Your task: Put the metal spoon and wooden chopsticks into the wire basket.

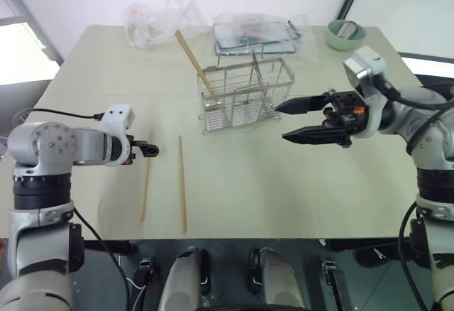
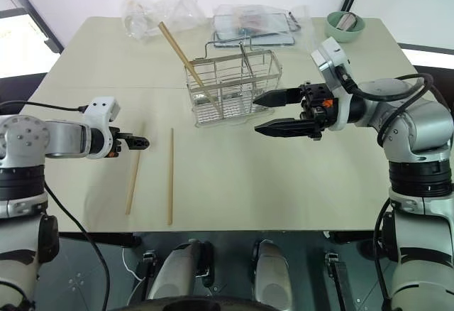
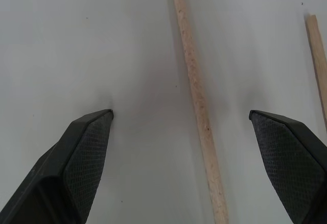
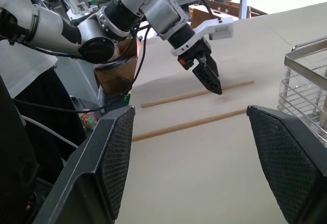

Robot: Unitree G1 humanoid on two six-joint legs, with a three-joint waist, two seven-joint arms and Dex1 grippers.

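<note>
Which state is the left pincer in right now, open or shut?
Open. In the left wrist view the left pincer's fingers stand wide apart, empty, straddling one wooden chopstick lying flat on the table.

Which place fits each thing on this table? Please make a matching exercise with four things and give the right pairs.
Things:
1. left gripper
2. right gripper
3. bowl
4. leaning chopstick

Places:
A. standing in the basket
B. far right corner of the table
C. open, above a flat chopstick
D. open, just right of the basket

Pairs: 1-C, 2-D, 3-B, 4-A
</note>
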